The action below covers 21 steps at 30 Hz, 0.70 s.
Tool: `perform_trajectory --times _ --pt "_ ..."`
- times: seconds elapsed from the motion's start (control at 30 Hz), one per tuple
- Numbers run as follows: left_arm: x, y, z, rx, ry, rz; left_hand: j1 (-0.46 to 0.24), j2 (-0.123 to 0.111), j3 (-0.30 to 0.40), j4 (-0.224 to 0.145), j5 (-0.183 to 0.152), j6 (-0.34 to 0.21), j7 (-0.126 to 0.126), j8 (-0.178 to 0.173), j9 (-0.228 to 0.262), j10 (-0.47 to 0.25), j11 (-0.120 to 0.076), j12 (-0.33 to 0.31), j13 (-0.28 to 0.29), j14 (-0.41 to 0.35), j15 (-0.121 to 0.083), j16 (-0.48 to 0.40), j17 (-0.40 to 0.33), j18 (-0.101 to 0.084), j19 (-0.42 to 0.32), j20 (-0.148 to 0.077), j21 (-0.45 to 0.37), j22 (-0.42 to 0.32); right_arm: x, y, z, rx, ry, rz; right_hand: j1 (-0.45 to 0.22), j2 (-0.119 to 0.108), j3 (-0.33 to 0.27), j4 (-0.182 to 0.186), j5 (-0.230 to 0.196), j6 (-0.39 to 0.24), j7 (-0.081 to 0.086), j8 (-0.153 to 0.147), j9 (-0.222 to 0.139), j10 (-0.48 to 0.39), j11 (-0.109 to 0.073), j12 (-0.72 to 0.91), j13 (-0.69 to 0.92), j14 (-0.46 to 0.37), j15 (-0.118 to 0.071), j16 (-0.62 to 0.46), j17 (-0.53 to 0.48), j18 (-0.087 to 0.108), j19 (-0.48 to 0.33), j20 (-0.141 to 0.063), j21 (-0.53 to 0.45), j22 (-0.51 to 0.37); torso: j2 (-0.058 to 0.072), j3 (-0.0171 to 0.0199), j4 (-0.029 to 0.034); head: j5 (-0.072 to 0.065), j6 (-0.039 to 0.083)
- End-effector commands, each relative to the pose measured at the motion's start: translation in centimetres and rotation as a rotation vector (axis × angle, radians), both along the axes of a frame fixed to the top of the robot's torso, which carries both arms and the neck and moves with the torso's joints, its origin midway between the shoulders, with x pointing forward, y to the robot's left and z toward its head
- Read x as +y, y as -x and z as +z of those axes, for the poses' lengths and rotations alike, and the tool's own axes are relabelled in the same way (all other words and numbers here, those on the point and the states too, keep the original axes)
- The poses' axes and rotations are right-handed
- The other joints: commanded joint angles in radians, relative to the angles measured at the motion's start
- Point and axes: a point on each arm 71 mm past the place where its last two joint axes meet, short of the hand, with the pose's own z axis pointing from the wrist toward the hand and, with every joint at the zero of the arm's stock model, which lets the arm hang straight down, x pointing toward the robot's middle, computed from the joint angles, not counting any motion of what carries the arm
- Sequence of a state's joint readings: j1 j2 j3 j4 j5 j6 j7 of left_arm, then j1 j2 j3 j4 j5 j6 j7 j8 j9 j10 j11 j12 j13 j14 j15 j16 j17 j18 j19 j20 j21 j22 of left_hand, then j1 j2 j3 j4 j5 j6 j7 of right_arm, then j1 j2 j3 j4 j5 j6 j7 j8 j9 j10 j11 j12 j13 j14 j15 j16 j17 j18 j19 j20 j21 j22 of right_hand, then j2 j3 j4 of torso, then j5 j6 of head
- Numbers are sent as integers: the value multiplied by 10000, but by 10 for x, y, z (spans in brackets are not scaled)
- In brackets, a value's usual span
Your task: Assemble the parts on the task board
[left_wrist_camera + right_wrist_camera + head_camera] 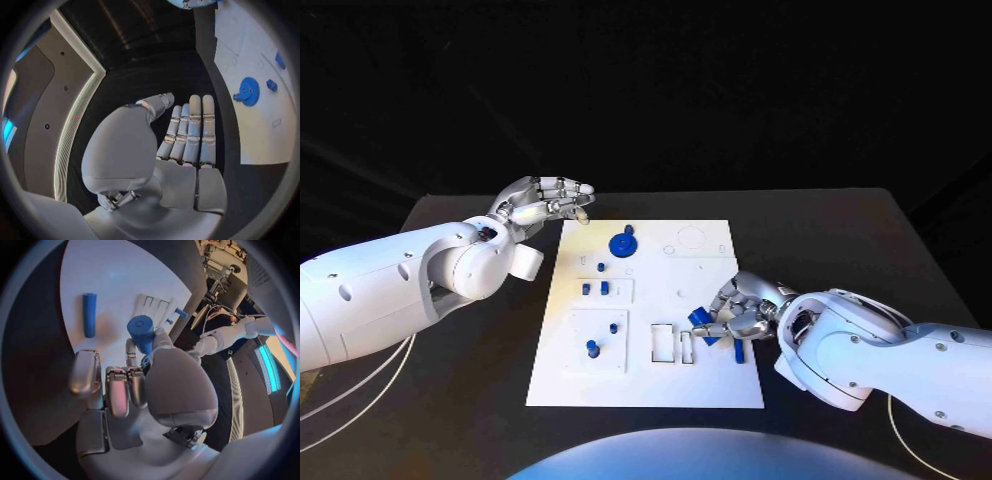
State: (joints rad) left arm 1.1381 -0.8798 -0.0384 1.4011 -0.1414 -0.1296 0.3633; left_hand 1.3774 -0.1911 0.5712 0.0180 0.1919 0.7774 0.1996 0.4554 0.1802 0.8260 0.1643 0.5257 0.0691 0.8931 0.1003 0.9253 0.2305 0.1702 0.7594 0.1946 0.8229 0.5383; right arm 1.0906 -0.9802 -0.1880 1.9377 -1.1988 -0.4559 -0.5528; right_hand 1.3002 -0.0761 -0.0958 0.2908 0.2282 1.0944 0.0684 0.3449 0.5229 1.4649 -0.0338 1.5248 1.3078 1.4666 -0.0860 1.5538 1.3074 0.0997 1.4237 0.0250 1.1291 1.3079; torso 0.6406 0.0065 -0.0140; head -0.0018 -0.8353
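1. I see my left hand (542, 200) off the task board (718, 385), over the dark worktop (848, 230) at the board's 11 o'clock corner. Its fingers are extended side by side and hold nothing.
2. A blue gear-shaped part (623, 242) lies at 12 o'clock on the board; smaller blue parts (593, 288) sit toward 9 o'clock.
3. My right hand (733, 318) is at the board's 4 o'clock edge, pinching a blue cylindrical part (141, 331).
4. Another blue rod (90, 315) lies flat on the board beside it.
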Motion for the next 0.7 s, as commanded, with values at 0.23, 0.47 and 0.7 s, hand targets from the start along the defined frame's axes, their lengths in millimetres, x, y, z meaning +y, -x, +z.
perform_trajectory --times 0.23,0.47,0.7 --pt "-4 1 1 -40 61 -246 -14 57 -78 -8 3 46 227 55 -13 44 -8 38 -11 24 -48 -41 -15 118 -4 -19 -67 -9 16 3 -4 941 -796 -264 141 396 14 17 32 468 -385 113 52 876 -62 -16 2275 957 -89 24 2188 -175 52 -51 6 932 1 -9 2 -7 -52" --pt "-5 1 1 -36 58 -265 -14 57 -78 -8 3 46 227 55 -13 44 -8 38 -11 24 -48 -41 -15 118 -4 -19 -67 -9 31 6 -10 1340 -993 -51 -23 458 -40 20 29 480 -380 108 32 878 -59 -17 2278 955 -89 22 2182 -171 41 -59 -25 934 -4 -11 12 -21 -94" --pt "-6 1 1 -26 59 -280 -14 57 -78 -8 3 46 227 55 -13 44 -8 38 -11 24 -48 -41 -15 118 -4 -19 -67 -9 40 6 -13 1476 -1071 55 -163 525 -82 21 30 496 -380 112 19 882 -57 -11 2286 956 -89 23 2186 -170 37 -62 -34 942 -3 -16 9 -18 -112"
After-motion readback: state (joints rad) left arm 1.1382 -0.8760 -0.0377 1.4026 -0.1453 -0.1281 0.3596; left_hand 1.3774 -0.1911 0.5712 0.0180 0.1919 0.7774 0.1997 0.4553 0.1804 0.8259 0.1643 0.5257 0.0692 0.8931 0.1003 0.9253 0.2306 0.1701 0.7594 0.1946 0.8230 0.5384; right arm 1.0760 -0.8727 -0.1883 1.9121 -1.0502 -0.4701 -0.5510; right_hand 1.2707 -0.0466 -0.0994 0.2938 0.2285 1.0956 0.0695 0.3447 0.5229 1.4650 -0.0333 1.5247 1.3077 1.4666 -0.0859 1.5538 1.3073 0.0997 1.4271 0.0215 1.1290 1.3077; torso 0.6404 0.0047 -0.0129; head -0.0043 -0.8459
